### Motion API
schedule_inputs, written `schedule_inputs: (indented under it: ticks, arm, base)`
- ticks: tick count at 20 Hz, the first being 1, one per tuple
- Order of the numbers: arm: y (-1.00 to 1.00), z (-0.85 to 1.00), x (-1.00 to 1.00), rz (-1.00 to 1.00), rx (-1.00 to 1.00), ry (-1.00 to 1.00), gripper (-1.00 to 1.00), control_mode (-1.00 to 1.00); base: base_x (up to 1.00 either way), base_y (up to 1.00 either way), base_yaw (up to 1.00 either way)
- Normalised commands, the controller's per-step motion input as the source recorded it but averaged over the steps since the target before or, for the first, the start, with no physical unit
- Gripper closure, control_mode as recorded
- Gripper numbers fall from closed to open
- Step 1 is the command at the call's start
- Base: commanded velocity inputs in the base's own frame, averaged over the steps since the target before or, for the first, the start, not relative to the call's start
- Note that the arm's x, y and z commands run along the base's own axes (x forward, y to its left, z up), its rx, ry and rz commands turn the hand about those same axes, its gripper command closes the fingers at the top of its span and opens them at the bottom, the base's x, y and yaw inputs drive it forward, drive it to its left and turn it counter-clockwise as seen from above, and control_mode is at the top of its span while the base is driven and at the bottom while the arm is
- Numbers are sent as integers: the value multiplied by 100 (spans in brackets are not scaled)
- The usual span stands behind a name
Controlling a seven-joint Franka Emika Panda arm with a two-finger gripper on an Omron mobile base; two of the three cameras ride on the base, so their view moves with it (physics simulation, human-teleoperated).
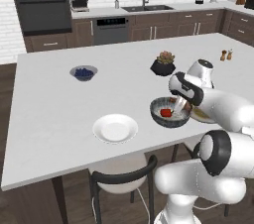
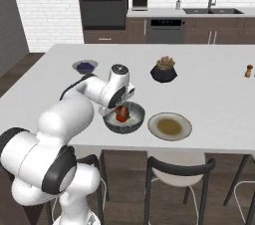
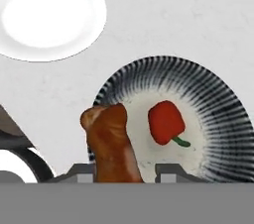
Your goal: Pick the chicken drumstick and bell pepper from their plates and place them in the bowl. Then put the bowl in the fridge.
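Observation:
My gripper [image 3: 124,171] is shut on the reddish-brown chicken drumstick [image 3: 110,141], which hangs over the near rim of the speckled bowl [image 3: 218,114]. The red bell pepper [image 3: 165,122] lies inside the bowl. In the left base view the gripper [image 1: 178,103] hovers just above the bowl [image 1: 158,117] with the bell pepper [image 1: 165,113] in it. The white plate [image 1: 115,128] lies bare to the bowl's left. A white-rimmed plate [image 2: 169,126] of brownish sauce lies to its right. The fridge is out of view.
On the island stand a small bowl of blueberries [image 1: 83,73], a black plant pot [image 1: 163,64] behind the bowl, and two shakers [image 1: 226,55] at the far right. Dark-framed chairs [image 2: 177,171] are tucked under the near edge.

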Motion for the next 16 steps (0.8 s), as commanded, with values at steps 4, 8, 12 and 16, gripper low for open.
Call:
schedule_inputs:
  ticks: [4,8,12,16]
  arm:
    - [2,-42,87,-16,-4,14,100,-100]
    - [-1,-44,68,-15,-6,10,100,-100]
    - [-24,-52,4,-8,-1,0,100,-100]
    - [-11,-49,-22,-7,-2,-2,-100,-100]
  base:
    - [0,0,0]
    - [0,0,0]
    - [0,0,0]
    - [0,0,0]
